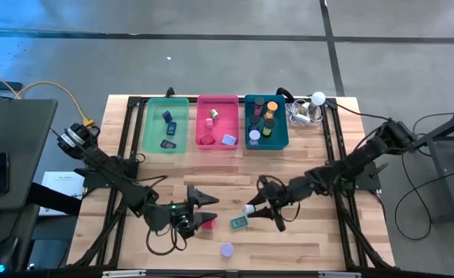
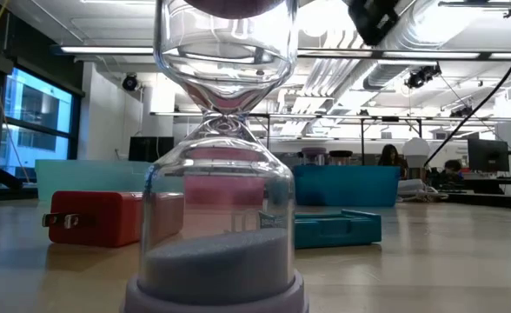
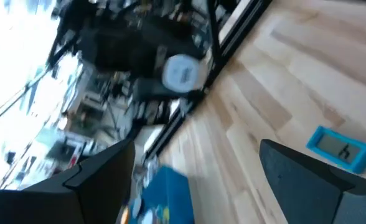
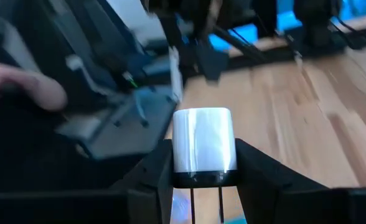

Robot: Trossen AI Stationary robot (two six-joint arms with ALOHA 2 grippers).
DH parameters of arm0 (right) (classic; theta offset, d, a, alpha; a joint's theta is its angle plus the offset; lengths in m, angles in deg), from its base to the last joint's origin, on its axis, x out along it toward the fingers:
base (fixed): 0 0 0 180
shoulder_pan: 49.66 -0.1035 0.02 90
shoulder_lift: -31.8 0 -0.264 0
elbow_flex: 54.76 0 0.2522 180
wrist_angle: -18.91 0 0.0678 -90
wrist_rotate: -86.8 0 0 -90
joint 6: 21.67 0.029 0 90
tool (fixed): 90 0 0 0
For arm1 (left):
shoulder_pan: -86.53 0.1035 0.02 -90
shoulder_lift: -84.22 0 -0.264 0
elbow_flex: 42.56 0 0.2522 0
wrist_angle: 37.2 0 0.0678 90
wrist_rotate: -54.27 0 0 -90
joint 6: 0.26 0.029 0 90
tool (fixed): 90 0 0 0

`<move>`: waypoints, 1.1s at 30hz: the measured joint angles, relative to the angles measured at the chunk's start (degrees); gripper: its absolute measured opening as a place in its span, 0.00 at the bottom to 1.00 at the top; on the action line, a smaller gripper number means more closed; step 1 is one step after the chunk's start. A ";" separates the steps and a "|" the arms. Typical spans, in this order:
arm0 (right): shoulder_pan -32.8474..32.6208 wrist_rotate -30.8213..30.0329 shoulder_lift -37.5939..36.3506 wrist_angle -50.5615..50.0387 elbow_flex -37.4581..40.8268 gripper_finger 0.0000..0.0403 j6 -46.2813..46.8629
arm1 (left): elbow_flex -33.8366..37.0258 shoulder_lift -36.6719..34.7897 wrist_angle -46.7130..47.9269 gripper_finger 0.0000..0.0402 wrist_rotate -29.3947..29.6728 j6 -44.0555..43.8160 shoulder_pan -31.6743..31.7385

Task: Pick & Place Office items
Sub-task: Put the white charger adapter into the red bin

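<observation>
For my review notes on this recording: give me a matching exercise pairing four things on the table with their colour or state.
Column one:
1. white charger plug
2. red charger block
3. hourglass
4. left end effector

Column two:
A. standing upright near the front edge of the table, lavender sand in its lower bulb
B. open, holding nothing
C. lying on the wood, prongs showing at one end
D. clamped between the right end effector's fingers

Pairs: 1-D, 2-C, 3-A, 4-B
</observation>
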 joint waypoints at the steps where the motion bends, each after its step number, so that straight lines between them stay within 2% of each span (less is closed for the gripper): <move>1: 0.84 1.63 0.21 1.64 0.00 0.30 0.05 | 0.00 0.00 -0.82 0.84 -1.48 0.59 0.55; 11: 4.70 7.08 4.47 8.21 -0.02 0.30 2.97 | 0.00 0.02 -2.90 0.84 -9.33 -4.21 5.52; 18: 6.86 10.97 8.65 7.41 -5.20 0.30 3.26 | 0.00 0.04 -3.30 0.84 -13.87 -4.79 6.15; 26: 9.24 12.80 13.59 -0.85 -13.15 0.30 3.25 | 0.02 0.04 -3.17 0.84 -14.37 -4.59 6.15; 33: 9.95 16.09 15.89 -2.31 -17.99 0.30 2.55 | 0.04 0.04 -1.74 0.84 -14.01 -6.00 6.11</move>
